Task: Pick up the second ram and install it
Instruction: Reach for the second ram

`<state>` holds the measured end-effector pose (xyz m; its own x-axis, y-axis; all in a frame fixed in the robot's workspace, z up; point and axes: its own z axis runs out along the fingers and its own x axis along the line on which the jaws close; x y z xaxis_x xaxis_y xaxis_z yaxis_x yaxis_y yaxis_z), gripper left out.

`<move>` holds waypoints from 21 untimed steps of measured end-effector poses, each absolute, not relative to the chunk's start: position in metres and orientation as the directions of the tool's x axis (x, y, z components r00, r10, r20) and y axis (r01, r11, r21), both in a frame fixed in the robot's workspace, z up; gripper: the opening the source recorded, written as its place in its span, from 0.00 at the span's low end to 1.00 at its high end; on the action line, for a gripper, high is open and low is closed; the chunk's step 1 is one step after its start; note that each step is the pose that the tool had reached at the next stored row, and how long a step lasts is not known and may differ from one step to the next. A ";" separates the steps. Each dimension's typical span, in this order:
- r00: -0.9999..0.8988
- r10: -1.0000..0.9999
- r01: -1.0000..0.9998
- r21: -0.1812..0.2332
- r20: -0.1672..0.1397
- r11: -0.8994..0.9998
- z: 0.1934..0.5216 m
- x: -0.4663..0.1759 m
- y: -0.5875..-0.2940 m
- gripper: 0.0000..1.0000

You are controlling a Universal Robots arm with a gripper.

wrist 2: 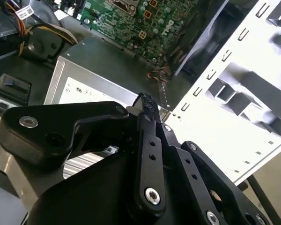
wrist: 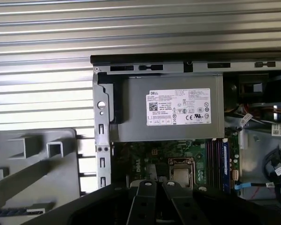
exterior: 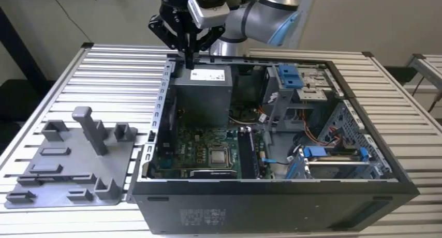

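- Black two-fingered gripper (exterior: 189,61) is seen clenched with nothing held, poised over the grey metal power supply box (exterior: 200,95).
- A long, narrow, dark stick, the second ram (exterior: 245,152), is seen set on edge in the grey holder tray, just beside the computer case.

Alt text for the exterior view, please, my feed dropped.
The shut gripper hangs over the power supply in the open computer case. The green motherboard lies exposed inside. A grey holder tray sits at the exterior view's left.
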<state>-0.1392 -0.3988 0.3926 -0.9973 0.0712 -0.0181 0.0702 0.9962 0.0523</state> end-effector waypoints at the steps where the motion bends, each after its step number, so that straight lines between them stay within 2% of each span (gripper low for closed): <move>1: -0.997 0.071 0.070 0.052 -0.018 0.996 0.393 -0.141 -0.399 0.11; 21: -0.997 0.071 0.070 0.052 -0.018 0.996 0.393 -0.186 -0.399 0.11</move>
<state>-0.1860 -0.3988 0.3926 -0.9973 0.0713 -0.0181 0.0703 0.9962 0.0523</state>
